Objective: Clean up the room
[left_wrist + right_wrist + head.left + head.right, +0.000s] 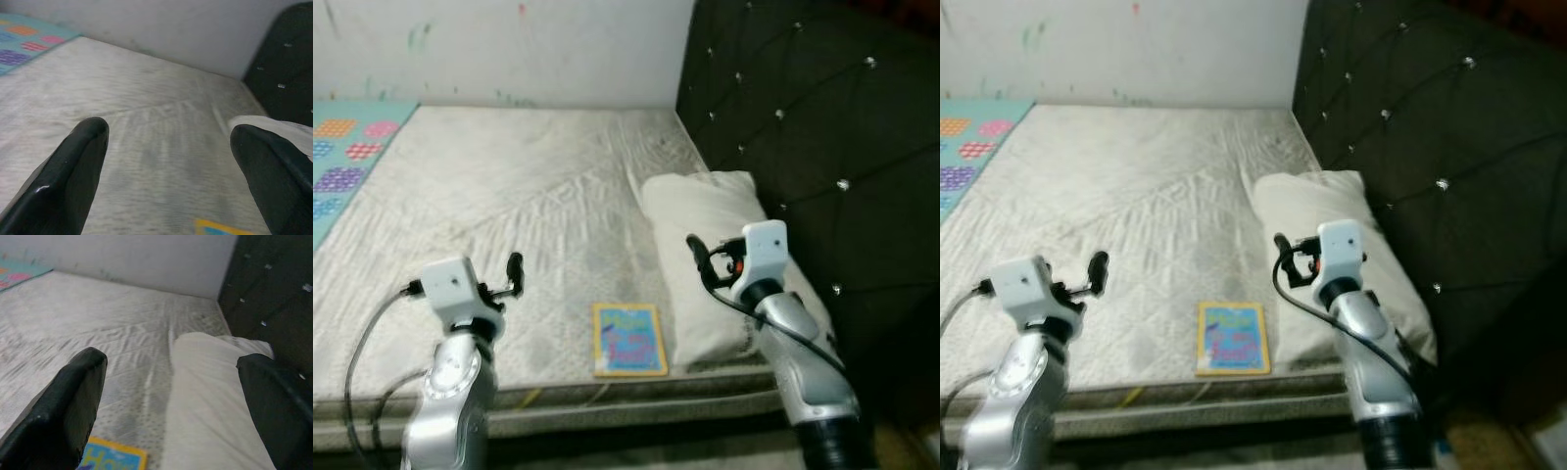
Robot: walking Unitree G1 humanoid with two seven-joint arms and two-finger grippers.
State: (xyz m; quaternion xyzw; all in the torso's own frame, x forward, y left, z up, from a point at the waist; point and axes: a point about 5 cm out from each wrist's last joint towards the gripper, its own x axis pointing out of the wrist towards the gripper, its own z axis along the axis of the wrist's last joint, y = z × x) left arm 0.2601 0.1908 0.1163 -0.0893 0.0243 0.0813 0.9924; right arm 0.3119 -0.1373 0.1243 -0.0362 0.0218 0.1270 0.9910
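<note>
Book [628, 339] lay flat at the bed's [509, 196] near edge, thin, light, stiff; you'd pinch its edge, both left gripper [513, 274] and right gripper [697, 257] fingers spread, empty.

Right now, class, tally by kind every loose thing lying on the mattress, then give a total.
Book: 1
Pillow: 1
Patterned play mat: 1
Total: 3
</note>
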